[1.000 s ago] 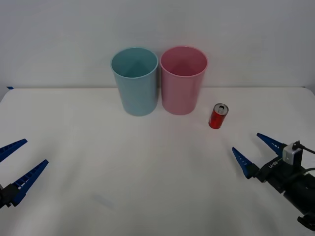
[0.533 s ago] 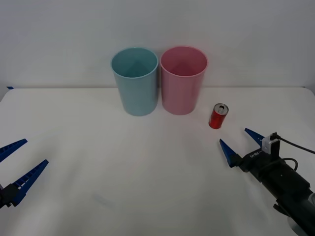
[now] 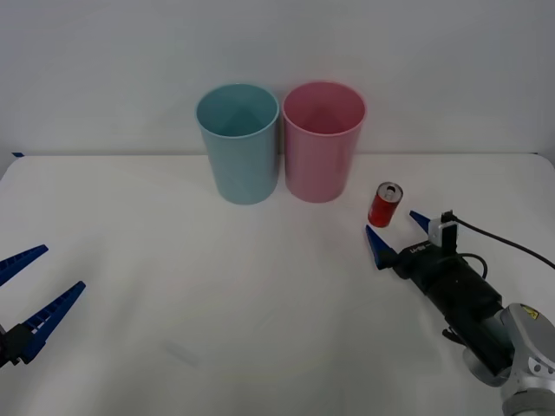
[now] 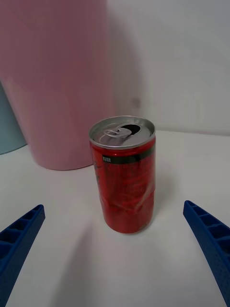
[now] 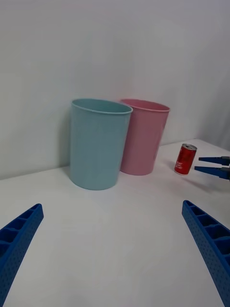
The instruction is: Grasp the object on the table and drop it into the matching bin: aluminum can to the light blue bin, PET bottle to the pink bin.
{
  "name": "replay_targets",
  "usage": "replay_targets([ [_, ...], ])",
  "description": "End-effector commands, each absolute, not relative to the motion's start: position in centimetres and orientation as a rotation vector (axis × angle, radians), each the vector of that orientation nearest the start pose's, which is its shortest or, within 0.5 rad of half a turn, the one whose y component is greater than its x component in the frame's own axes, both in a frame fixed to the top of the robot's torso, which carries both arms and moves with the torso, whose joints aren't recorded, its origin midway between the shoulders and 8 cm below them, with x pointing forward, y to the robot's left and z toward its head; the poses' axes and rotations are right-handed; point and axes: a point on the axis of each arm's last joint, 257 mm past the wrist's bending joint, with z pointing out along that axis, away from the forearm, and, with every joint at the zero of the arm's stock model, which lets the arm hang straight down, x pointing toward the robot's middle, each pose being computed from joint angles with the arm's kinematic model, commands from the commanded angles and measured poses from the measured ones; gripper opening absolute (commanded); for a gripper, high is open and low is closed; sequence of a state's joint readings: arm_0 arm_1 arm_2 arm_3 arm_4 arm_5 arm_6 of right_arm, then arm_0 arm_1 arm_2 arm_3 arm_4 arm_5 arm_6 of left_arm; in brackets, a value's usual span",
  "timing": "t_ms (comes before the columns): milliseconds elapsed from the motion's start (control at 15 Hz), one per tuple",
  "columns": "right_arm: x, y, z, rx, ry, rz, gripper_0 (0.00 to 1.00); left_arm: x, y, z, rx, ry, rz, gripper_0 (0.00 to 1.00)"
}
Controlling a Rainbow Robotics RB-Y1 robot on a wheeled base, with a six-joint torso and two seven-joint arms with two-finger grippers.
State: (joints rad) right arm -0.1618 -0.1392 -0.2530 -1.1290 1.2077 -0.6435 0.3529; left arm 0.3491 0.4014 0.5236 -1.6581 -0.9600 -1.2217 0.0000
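Observation:
The small red aluminum can (image 3: 385,204) with a silver top stands upright on the white table (image 3: 217,295), just right of the pink bin (image 3: 323,146). The light blue bin (image 3: 238,147) stands beside the pink one, on its left. My right gripper (image 3: 395,227) is open, low over the table just in front of the can, its blue fingers pointing at it and spread wider than it. In the right wrist view the can (image 4: 123,177) stands between and beyond the fingers (image 4: 19,240), not touched. My left gripper (image 3: 63,267) hangs open at the table's left edge.
Both bins stand upright and touching near the table's back edge, with a plain white wall behind. In the left wrist view the blue bin (image 5: 98,144), the pink bin (image 5: 143,136), the can (image 5: 185,159) and the right gripper (image 5: 211,165) stand far off.
My right gripper has moved forward and to the left from the table's right side up to the can, staying open. The can, the bins and the left arm have not moved.

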Motion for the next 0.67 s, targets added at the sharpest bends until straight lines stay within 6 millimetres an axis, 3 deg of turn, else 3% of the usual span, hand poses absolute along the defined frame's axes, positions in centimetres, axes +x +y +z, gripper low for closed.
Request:
replay_targets([
  [67,56.1,-22.4,-29.2,-0.288,1.613,0.277,1.0,34.2,33.0,-16.9,0.465,1.441,-0.567,1.0],
  [667,60.0,-21.2,-29.0,-0.284,1.646,0.24,1.0,34.2,33.0,-16.9,0.465,1.441,-0.567,1.0],
])
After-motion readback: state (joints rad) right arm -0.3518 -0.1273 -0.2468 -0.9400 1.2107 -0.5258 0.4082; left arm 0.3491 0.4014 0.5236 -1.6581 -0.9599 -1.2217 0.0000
